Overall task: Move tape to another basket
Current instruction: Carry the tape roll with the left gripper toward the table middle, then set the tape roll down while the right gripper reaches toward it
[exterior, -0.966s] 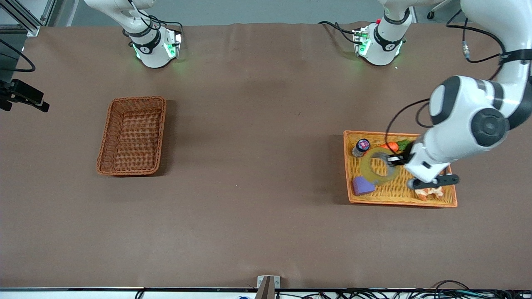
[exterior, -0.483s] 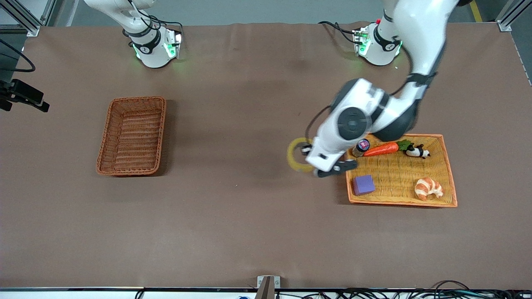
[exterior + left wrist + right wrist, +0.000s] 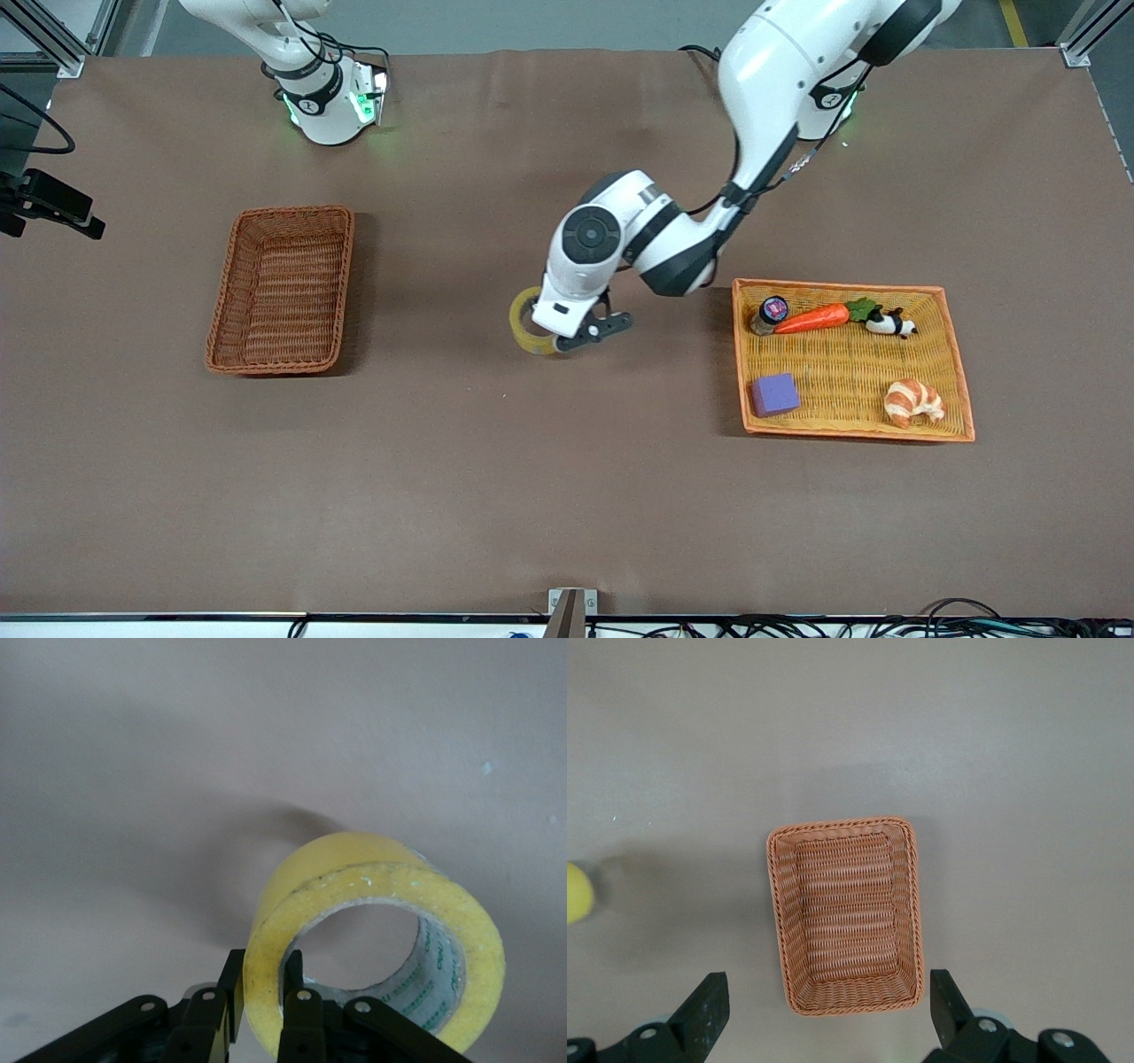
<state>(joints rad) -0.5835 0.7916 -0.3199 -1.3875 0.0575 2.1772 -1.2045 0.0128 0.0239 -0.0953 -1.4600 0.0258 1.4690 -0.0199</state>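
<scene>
Left gripper (image 3: 556, 339) over bare table (image 3: 532, 496), jaws pinching tape (image 3: 529, 330) by ring wall, one finger thru hole. Tape airborne w/ hole axis roughly upright. Your target, basket (image 3: 282, 290), sits well apart toward right arm's end; long axis runs camera-to-bases. Right gripper (image 3: 824, 1014) waits above basket, jaws spread wide. Carry on w/ left arm.

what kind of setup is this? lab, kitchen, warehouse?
Most likely a robotics lab bench. Two fixed arm bases stand at one covered table, aluminium framing and loose cables run along its edges, and the props are toys in a woven tray. The left gripper carries tape over the table.
</scene>
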